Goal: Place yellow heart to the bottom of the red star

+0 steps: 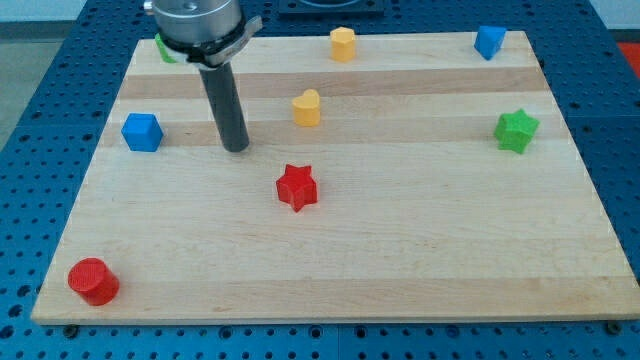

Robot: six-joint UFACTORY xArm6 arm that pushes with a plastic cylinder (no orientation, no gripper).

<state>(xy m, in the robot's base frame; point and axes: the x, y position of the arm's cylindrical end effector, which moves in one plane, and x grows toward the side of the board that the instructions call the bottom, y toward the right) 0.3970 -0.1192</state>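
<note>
Resting on the wooden board (pixel 400 270), my tip (pixel 236 149) stands to the view's left of the yellow heart (pixel 307 107) and up-left of the red star (pixel 297 187), touching neither; being a bare rod, it has no fingers to spread or pinch. The yellow heart sits just above the red star, slightly to its right, apart from it. A blue cube (pixel 142 132) lies left of my tip, a red cylinder (pixel 93 281) at bottom left, a green star (pixel 517 130) far right. Along the top edge sit a yellow block (pixel 343 44), a blue block (pixel 489 42) and a green block (pixel 165 50) partly hidden behind the arm
</note>
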